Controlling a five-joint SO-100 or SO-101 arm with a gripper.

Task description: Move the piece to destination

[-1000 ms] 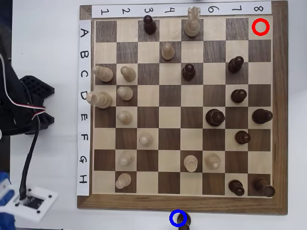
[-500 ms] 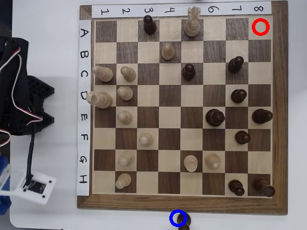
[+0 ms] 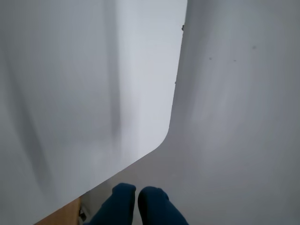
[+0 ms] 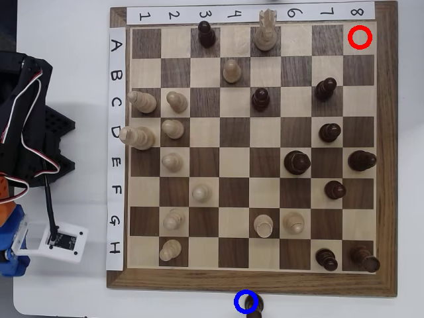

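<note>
Piece: a dark pawn [image 4: 255, 306] sits off the chessboard [image 4: 384, 165], at the overhead view's bottom edge, touching the blue ring [image 4: 246, 301] and partly cropped.
Red ring [image 4: 360, 38]: empty corner square, no piece inside.
Claw [image 3: 137, 194]: blue fingertips pressed together, grasping nothing, over the grey floor just past the white desk's edge in the wrist view.
Arm [image 4: 23, 132]: parked left of the board, well apart from the pawn.
Judgement: delivery isn't done yet; best practice is reaching the pawn without brushing any other pieces.

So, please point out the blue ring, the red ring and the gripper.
blue ring [image 4: 237, 302]: overhead view, on the left of its outline.
red ring [image 4: 351, 38]: overhead view, on the left of its outline.
gripper [image 3: 137, 194]: wrist view, between its two blue fingertips.
</note>
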